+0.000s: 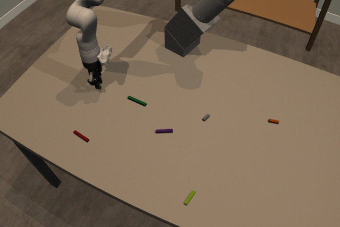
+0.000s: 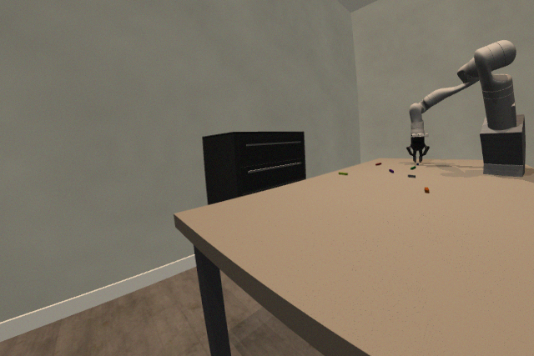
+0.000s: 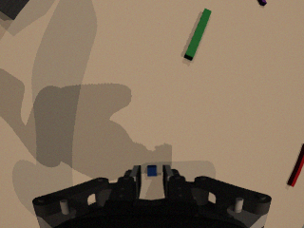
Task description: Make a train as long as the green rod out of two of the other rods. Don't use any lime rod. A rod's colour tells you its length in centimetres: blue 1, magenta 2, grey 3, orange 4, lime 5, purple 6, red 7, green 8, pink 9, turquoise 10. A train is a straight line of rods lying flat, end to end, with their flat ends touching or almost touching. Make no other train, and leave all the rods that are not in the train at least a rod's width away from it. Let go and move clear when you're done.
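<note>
My gripper (image 1: 98,86) (image 2: 417,161) (image 3: 152,174) is open, its fingers partly spread, low over the table. The small blue rod (image 3: 152,170) shows between the fingertips in the wrist view, with a gap on each side; the top view does not show it. The green rod (image 1: 136,100) (image 3: 198,34) lies nearby. The red rod (image 1: 81,135) (image 3: 296,166) lies front left. The purple rod (image 1: 164,131) (image 2: 390,171) lies mid-table. The grey rod (image 1: 205,117) (image 2: 411,176) is right of it, and the orange rod (image 1: 273,121) (image 2: 426,190) farther right. All these rods lie apart.
The lime rod (image 1: 189,197) (image 2: 342,173) lies near the table's front edge. The arm's dark base block (image 1: 179,33) (image 2: 502,149) stands at the back of the table. A black drawer cabinet (image 2: 259,157) and a wooden shelf (image 1: 274,6) stand beyond the table.
</note>
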Controlling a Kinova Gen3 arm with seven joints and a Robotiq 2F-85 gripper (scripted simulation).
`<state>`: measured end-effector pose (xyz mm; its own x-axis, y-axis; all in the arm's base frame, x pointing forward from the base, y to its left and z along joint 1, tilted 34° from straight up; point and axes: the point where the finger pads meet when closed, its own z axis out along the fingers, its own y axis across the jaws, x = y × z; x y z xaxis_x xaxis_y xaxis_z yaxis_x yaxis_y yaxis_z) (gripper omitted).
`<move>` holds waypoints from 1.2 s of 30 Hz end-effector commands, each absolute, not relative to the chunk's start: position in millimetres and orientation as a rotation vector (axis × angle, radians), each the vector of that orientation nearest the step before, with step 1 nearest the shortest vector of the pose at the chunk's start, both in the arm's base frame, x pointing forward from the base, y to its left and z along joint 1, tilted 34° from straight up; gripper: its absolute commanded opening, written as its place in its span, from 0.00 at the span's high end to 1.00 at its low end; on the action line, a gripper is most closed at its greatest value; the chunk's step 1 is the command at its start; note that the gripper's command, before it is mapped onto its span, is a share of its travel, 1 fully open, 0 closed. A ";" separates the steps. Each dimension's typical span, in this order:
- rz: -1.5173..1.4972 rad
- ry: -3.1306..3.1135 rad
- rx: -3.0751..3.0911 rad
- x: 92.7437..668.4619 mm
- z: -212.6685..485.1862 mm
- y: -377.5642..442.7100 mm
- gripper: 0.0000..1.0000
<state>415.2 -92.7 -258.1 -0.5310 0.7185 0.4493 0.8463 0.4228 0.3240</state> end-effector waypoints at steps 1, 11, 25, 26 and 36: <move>-0.766 -2.438 -1.370 415.7 -257.5 -93.9 0.76; -0.766 -2.438 -1.370 415.8 -258.0 -93.6 0.76; -0.766 -2.438 -1.370 416.2 -266.2 -88.1 0.76; -0.766 -2.438 -1.370 416.3 -267.0 -87.6 0.76; -0.766 -2.438 -1.370 416.5 -271.4 -84.7 0.76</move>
<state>416.0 -84.5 -271.5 -0.5307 0.7193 0.4483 0.8464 0.4226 0.3240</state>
